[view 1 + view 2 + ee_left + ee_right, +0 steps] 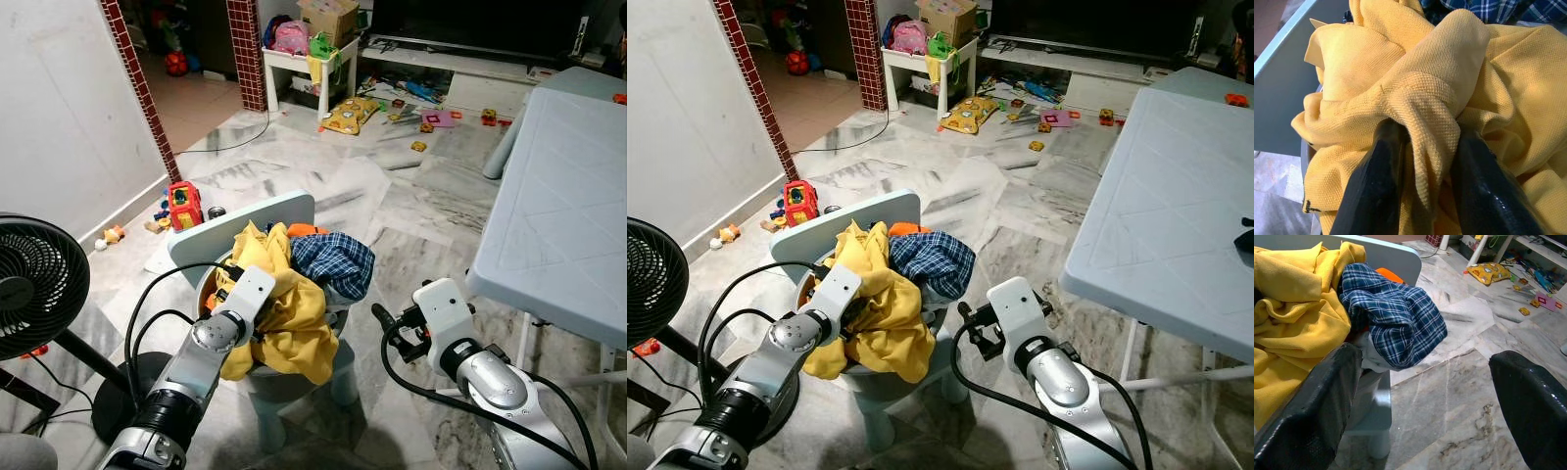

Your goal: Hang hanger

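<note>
A small pale grey-blue plastic chair stands on the marble floor just in front of the robot, heaped with clothes. On top lies a crumpled yellow knit shirt, and to its right a blue-and-white checked shirt, with a bit of orange cloth showing behind them.

The left hand is buried in the near left side of the heap, its two black fingers pinching a thick fold of the yellow shirt between them. The right hand hovers low to the right of the chair, near the checked shirt but apart from it, its fingers spread wide with bare floor between them.

I cannot make out a hanger among the clothes.

A black floor fan stands at the near left. A light grey plastic tabletop fills the right. Farther off, toys lie scattered on the floor, among them a red toy by the white wall, and a small white side table stands at the far side.
</note>
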